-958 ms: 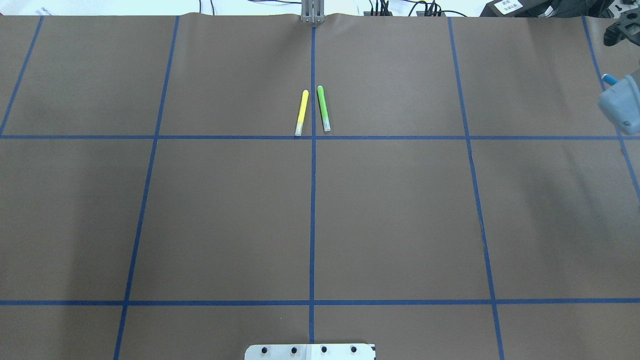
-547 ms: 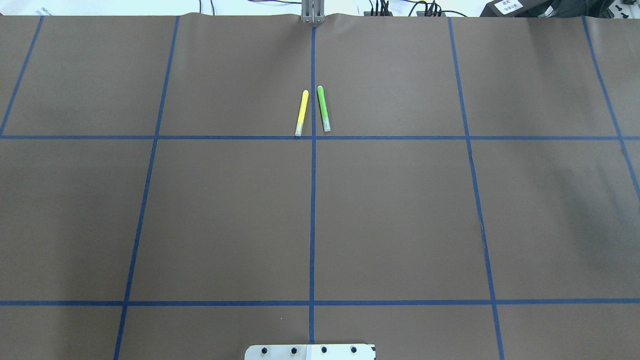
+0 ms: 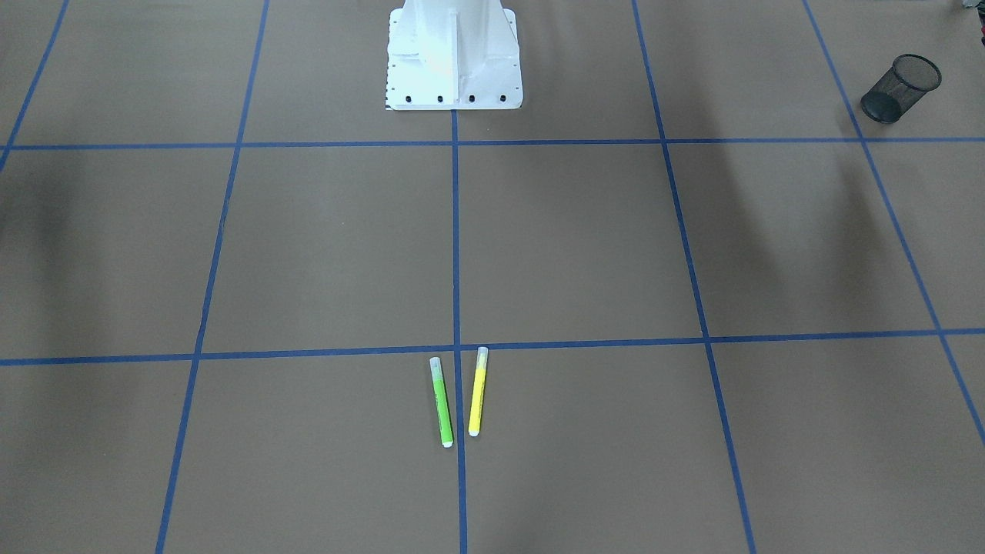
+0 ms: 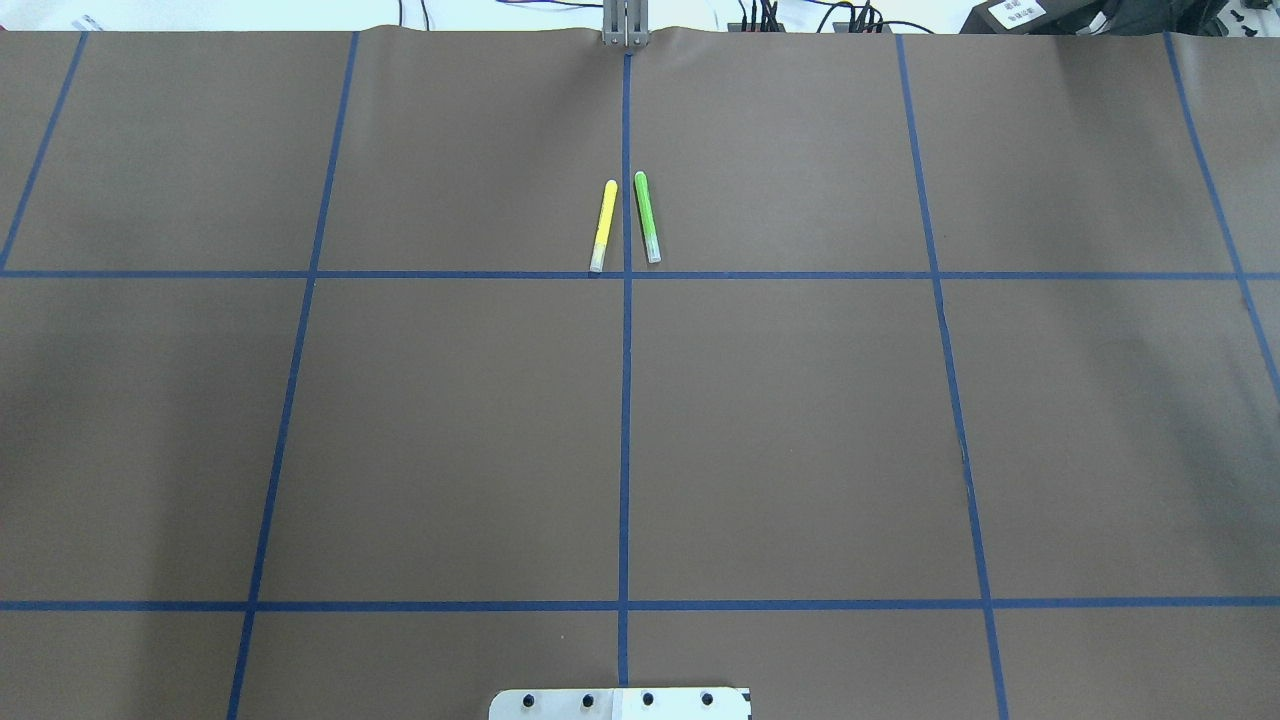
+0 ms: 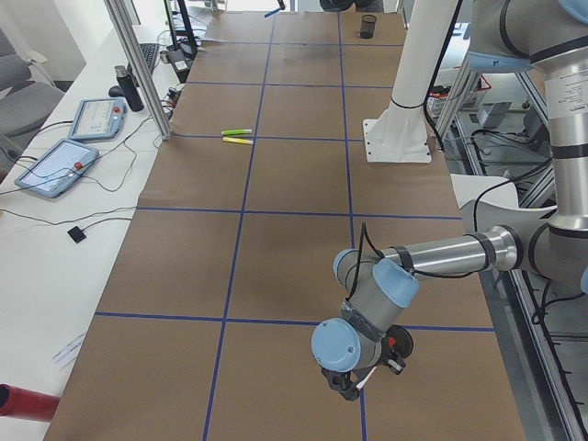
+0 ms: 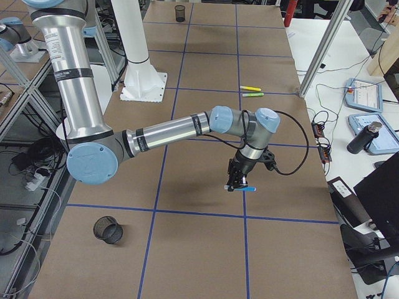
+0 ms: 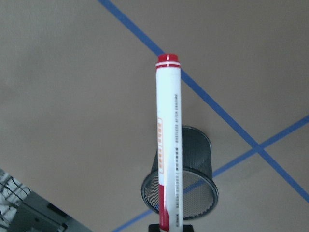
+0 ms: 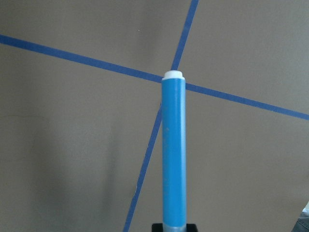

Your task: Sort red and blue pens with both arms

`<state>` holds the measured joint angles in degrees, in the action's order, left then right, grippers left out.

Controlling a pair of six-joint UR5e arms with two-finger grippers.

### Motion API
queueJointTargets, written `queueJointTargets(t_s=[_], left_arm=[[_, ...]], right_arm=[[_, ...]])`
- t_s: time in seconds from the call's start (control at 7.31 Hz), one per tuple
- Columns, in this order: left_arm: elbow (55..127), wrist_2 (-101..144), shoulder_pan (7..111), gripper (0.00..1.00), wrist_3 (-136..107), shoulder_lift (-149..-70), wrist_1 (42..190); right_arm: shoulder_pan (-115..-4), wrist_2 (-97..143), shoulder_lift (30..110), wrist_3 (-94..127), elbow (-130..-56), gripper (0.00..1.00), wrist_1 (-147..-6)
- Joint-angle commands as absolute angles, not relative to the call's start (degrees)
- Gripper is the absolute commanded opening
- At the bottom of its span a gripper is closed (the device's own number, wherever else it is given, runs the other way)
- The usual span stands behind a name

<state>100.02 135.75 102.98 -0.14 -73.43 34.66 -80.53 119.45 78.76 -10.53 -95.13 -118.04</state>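
Observation:
The red pen point(image 7: 168, 145), white-barrelled with a red end, sticks out of my left gripper point(image 7: 169, 228), which is shut on it; it hangs over a black mesh cup point(image 7: 193, 188). In the exterior left view the left gripper point(image 5: 346, 386) is well above the near end of the table. My right gripper point(image 8: 175, 227) is shut on the blue pen point(image 8: 174, 154) above a crossing of blue tape lines. From the exterior right view, that gripper point(image 6: 239, 180) holds the blue pen point(image 6: 247, 188) well above the table. Neither arm shows in the overhead view.
A yellow marker point(image 4: 604, 226) and a green marker point(image 4: 647, 217) lie side by side at the far middle of the table. A second mesh cup point(image 6: 108, 229) lies near the robot's right side. The white robot base point(image 3: 452, 54) stands at the table's inner edge.
One second ago my right wrist with the blue pen showed at the overhead view's right edge; it has moved out of that view. The yellow and green markers have not moved.

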Motion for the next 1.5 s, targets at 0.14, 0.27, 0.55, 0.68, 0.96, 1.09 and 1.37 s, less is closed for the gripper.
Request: queueJointTargets(t_s=[0.14, 0.27, 0.55, 0.68, 0.96, 1.09, 1.37], left_arm=[[101.1, 144.8, 104.7, 0.00, -0.4, -70.5, 22.4], [100.7, 147.6, 104.7, 0.00, -0.7, -70.2, 19.0], [99.6, 149.3, 104.5, 0.00, -0.7, -70.0, 16.7], [98.8, 149.8, 104.5, 0.00, -0.4, -70.0, 16.4], [98.1, 149.9, 104.4, 0.00, -0.2, -69.9, 16.3], [97.0, 150.6, 104.4, 0.00, -0.1, -69.9, 16.3], [95.7, 151.1, 104.4, 0.00, 0.2, -69.6, 16.3]], right_arm=[[-82.8, 121.9, 83.5, -10.6, -95.8, 0.00, -118.0], [-84.1, 123.5, 85.1, -11.1, -96.0, 0.00, -118.0], [-85.6, 123.9, 86.5, -11.7, -96.2, 0.00, -118.1], [-86.0, 124.0, 86.9, -11.8, -96.3, 0.00, -118.0], [-86.5, 124.4, 87.9, -12.0, -96.2, 0.00, -118.0], [-86.5, 126.3, 88.4, -12.7, -96.2, 0.00, -118.0], [-86.5, 127.3, 88.7, -12.7, -96.2, 0.00, -117.9]])
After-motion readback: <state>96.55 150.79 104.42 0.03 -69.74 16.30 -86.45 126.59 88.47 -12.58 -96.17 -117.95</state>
